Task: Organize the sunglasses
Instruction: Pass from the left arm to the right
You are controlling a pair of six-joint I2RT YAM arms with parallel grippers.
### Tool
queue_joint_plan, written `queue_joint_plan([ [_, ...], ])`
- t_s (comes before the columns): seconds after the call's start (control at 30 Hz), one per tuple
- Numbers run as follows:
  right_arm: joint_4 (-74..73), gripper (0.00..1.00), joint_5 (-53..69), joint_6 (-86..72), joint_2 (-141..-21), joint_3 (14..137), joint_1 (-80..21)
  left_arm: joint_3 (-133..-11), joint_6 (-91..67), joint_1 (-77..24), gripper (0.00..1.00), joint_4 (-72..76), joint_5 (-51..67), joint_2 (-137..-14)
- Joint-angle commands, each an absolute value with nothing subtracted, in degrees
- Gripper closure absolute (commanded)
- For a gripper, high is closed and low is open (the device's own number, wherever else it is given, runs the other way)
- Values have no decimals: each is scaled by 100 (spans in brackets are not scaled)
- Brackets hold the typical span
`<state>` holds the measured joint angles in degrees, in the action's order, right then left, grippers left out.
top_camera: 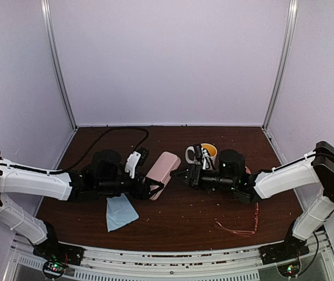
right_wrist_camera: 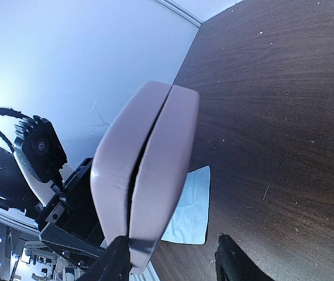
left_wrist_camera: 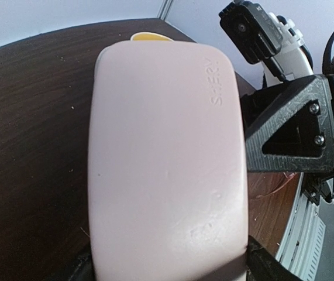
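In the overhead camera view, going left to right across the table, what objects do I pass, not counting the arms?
light blue cloth → pink case → mug → sunglasses

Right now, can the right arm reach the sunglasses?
Probably yes. The sunglasses lie in the open on its side, nothing on them; the right claw is by the pink case, so it must swing back.
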<state>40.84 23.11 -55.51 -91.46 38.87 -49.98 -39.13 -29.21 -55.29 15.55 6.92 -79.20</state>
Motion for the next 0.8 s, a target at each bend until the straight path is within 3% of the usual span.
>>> queue_joint_plan([
  [0.0, 4369, 50, 1832, -5814, -9408, 3770, -4891, -4015, -2654, -5836, 72, 2843, 1457, -7760],
  [0.77, 4989, 54, 1893, -6117, -9647, 3475, -4860, -3599, -2812, -5836, 71, 3383, 1381, -7462],
])
